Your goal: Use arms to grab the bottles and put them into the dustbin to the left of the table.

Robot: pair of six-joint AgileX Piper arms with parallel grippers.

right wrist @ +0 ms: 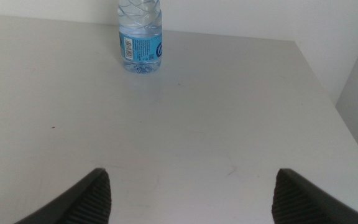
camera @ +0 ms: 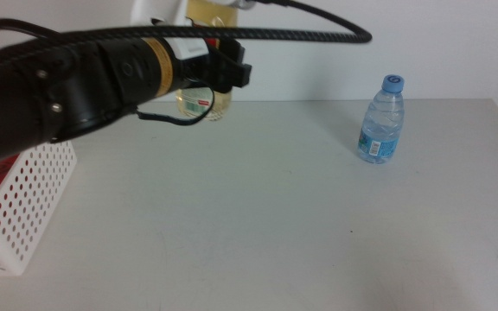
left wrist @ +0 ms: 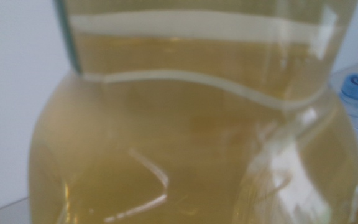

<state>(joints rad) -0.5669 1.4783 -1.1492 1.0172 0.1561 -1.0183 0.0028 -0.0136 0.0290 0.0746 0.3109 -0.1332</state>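
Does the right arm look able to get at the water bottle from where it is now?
Probably yes. The right gripper is open and faces the water bottle across bare table, with nothing between them. The left gripper is away at the juice bottle.

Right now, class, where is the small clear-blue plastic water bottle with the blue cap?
In the middle view the small clear-blue water bottle stands upright, right of centre near the pale grey-white tabletop's far edge, apart from the yellow juice bottle.
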